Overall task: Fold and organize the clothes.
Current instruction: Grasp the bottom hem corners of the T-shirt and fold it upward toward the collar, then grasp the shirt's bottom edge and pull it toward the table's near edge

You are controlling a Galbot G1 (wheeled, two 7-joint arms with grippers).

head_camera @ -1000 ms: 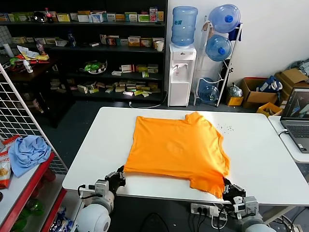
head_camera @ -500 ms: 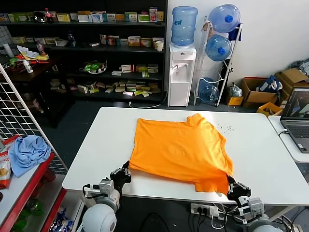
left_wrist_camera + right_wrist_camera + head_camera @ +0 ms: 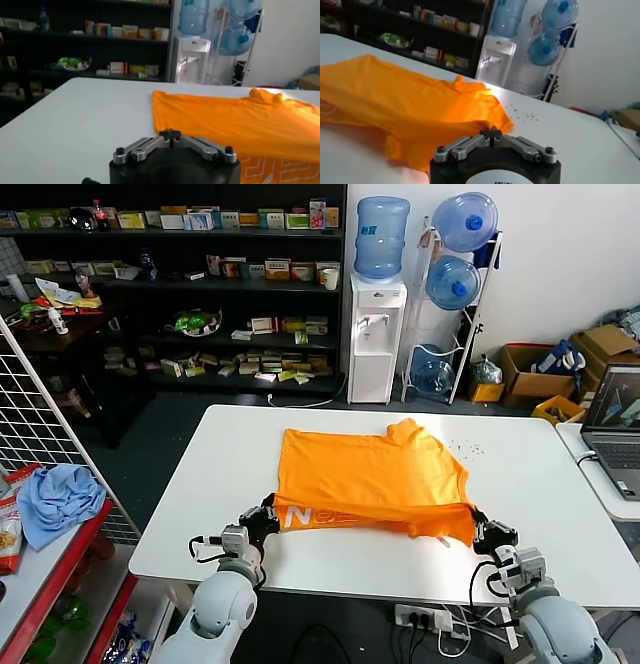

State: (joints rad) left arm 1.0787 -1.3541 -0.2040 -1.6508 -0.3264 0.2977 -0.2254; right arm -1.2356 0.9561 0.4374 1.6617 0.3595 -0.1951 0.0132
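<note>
Mid-fold: our left claw [image 3: 266, 518] and right claw [image 3: 487, 533] each pinch the T-shirt [image 3: 375, 474] by its near hem, lifted over the desk [image 3: 560, 514]. Next, we lay it flat.

T-shirt [image 3: 375, 479] mid-table [image 3: 560, 514] — hands apparently at near corners

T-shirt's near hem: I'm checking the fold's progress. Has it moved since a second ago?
Yes. The T-shirt's near hem has moved away from the table's near edge toward the far side, baring pale lettering underneath.
</note>
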